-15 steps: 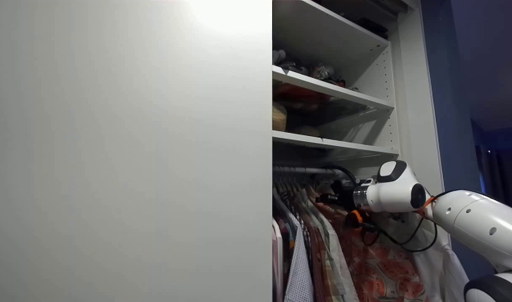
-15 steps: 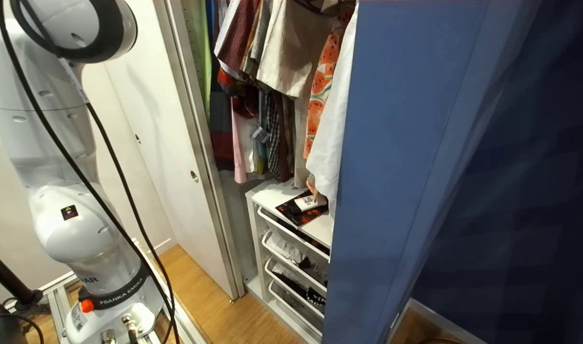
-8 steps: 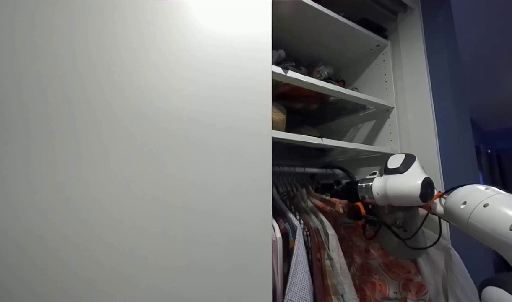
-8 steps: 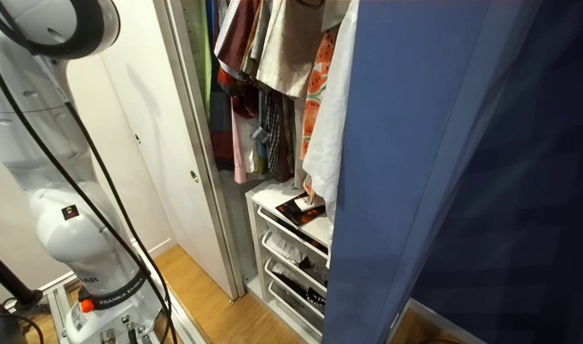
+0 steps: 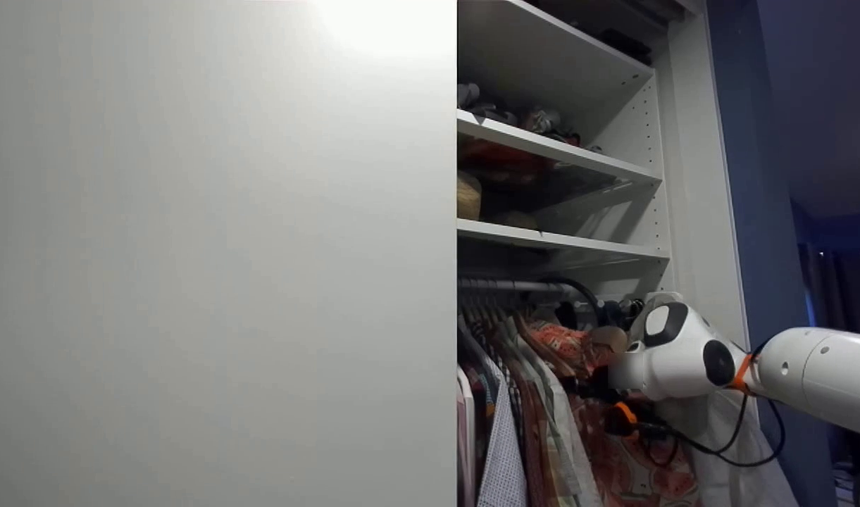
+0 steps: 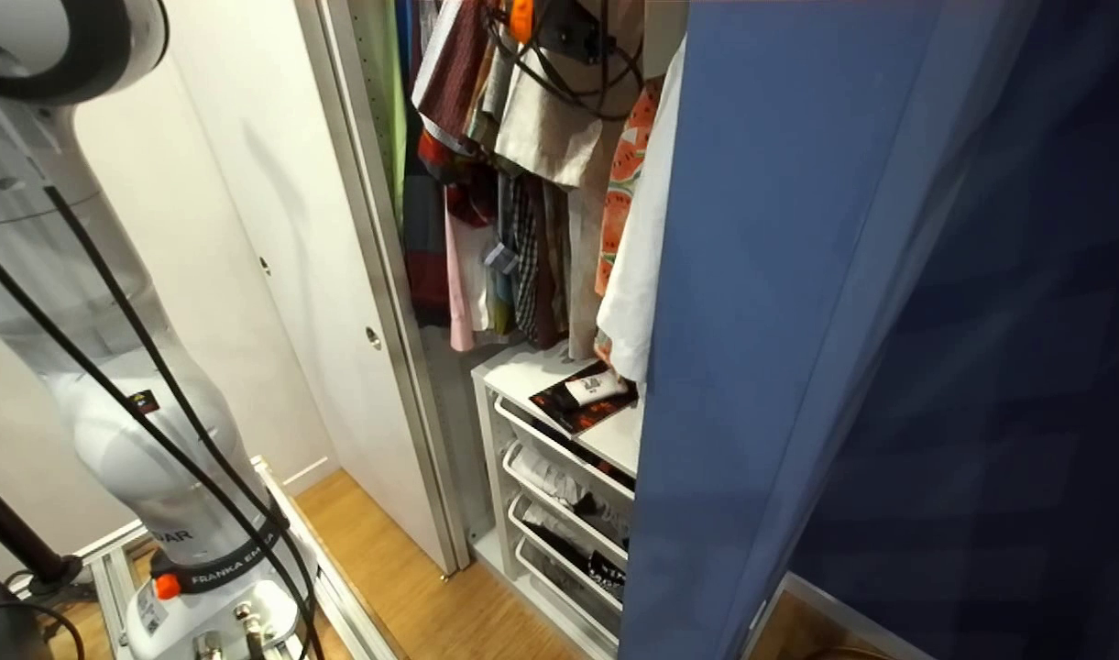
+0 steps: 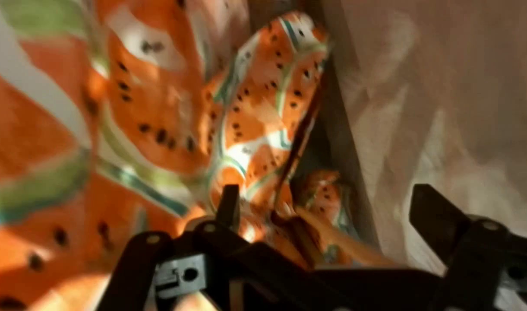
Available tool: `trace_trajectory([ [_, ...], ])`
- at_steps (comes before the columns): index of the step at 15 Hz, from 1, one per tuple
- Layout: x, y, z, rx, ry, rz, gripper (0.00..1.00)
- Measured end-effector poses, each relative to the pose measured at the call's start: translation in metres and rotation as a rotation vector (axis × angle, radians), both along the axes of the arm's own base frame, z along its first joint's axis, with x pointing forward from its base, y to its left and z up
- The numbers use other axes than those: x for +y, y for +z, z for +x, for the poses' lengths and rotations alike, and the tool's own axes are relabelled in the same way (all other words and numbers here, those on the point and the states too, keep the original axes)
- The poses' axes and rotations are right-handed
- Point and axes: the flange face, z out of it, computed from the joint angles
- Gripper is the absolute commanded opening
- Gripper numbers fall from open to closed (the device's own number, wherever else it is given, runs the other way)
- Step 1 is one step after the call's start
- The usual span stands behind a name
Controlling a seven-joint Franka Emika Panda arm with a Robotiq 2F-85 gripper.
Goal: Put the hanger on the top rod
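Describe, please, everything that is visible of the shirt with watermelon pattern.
The watermelon shirt looks like soft fabric, printed with orange-red slices, dark seeds and green and white rinds. It hangs in folds below the shelves, beside a white garment that partly covers it in an exterior view. In the wrist view it shows beyond the open gripper; whether they touch is unclear.
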Motion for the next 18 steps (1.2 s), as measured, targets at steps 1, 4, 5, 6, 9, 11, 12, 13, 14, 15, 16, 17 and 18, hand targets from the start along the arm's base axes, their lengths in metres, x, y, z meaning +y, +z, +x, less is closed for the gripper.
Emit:
trace_trajectory([
  [1,-0.008,-0.02,0.003,0.027,-0.013,-0.026,1.0],
  [4,-0.011,-0.075,0.01,0.079,-0.024,-0.118,1.0],
  [5,-0.006,-0.089,0.01,0.085,-0.021,-0.15,1.0],
  [6,0.001,-0.102,0.01,0.088,-0.017,-0.181,1.0],
  [9,0.027,-0.134,0.0,0.1,0.005,-0.239,1.0],
  [11,0.042,-0.153,-0.013,0.13,0.02,-0.243,1.0],
  [12,0.046,-0.164,-0.021,0.153,0.023,-0.245,1.0],
  [13,0.046,-0.176,-0.031,0.182,0.018,-0.25,1.0],
  [14,0.042,-0.189,-0.043,0.215,0.002,-0.254,1.0],
  [15,0.037,-0.202,-0.057,0.256,-0.013,-0.252,1.0],
  [16,0.035,-0.213,-0.074,0.306,-0.015,-0.243,1.0],
  [17,0.036,-0.221,-0.093,0.363,-0.004,-0.231,1.0],
  [18,0.04,-0.224,-0.111,0.418,0.017,-0.217,1.0],
])
